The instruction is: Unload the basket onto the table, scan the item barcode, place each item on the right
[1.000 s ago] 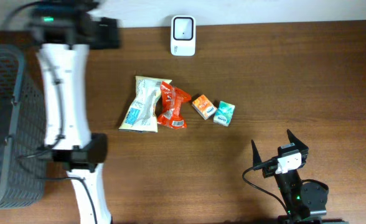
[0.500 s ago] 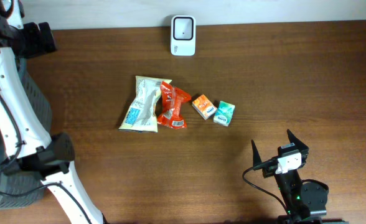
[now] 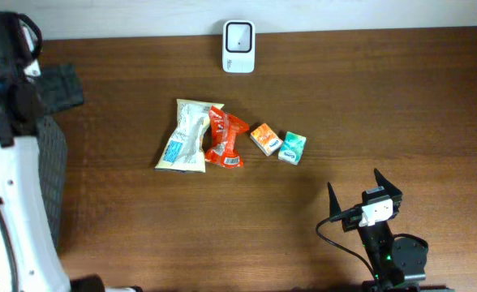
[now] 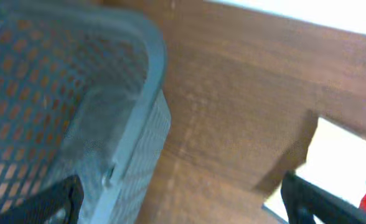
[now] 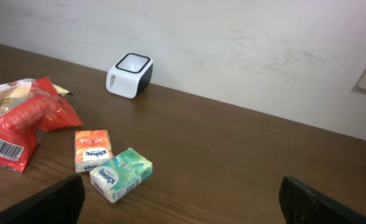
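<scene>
Barcode print is showing on the near end of the red packet (image 5: 21, 121), which is lying mid-worktop (image 3: 384, 97) touching the pale snack bag (image 3: 186, 136), with the orange box (image 3: 264, 138) and teal box (image 3: 292, 147) sitting just beside it. The scanner (image 3: 238, 36) is standing at the far edge, well apart. Nothing is being held: the right gripper (image 3: 358, 186) is waiting near the front edge, jaws apart, and the left gripper (image 4: 182, 190) is hanging by the grey basket (image 4: 149, 81), jaws likewise apart. Pick-up seems to be only beginning; the next move is calling for a grip that leaves the barcode exposed.
</scene>
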Tool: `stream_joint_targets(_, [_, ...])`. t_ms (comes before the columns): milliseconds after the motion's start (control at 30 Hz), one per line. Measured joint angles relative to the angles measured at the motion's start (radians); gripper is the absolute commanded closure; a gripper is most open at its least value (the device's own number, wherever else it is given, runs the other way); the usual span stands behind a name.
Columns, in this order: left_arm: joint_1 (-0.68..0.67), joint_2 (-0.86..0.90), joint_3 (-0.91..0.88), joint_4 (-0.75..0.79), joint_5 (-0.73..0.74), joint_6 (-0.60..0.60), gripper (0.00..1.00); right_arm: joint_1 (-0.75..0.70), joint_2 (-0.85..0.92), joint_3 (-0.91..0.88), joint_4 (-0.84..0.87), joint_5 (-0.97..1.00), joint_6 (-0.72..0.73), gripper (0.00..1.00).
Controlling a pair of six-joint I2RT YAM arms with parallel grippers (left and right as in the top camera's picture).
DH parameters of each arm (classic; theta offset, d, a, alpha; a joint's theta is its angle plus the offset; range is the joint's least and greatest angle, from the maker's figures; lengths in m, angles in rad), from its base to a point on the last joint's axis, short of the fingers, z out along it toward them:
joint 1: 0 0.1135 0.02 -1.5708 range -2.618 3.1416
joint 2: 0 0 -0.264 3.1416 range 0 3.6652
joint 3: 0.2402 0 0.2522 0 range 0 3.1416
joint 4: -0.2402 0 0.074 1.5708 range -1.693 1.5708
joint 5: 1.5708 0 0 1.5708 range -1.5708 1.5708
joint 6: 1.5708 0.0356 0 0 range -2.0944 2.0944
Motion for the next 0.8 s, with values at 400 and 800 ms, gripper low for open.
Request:
stream_joint_targets(400, [-0.002, -0.055, -0.234, 0.139, -0.032, -0.003, 0.01, 0.000, 0.000, 0.000, 0.000, 0.000, 0.000, 0.02])
stream_joint_targets(800, [-0.002, -0.055, -0.234, 0.139, -0.032, -0.003, 0.01, 0.000, 0.000, 0.000, 0.000, 0.000, 0.000, 0.02])
